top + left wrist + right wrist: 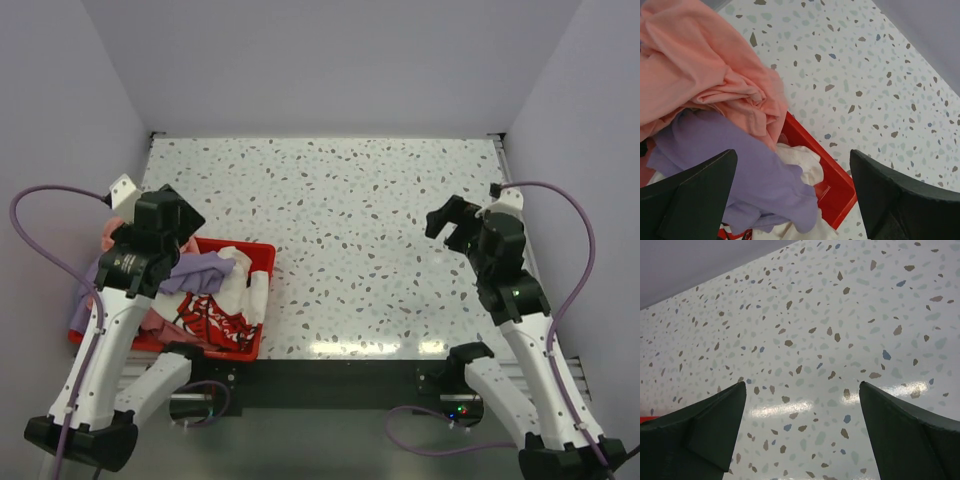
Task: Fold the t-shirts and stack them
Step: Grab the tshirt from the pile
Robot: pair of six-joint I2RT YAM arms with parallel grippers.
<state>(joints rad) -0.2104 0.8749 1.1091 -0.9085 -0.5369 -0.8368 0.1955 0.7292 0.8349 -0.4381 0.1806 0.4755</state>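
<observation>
Pink tee [700,65] atop purple tee [755,170]

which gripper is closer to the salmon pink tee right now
Left. The left gripper hangs open just above the salmon-pink tee heaped on the red crate. The right gripper, also open, hangs over the table on the opposite side.

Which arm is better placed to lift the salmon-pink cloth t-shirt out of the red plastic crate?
Left. The left hand, open, hovers close over the salmon-pink cloth t-shirt heaped in the red plastic crate. The right hand, also open, hangs over speckled tabletop well away from it.
</observation>
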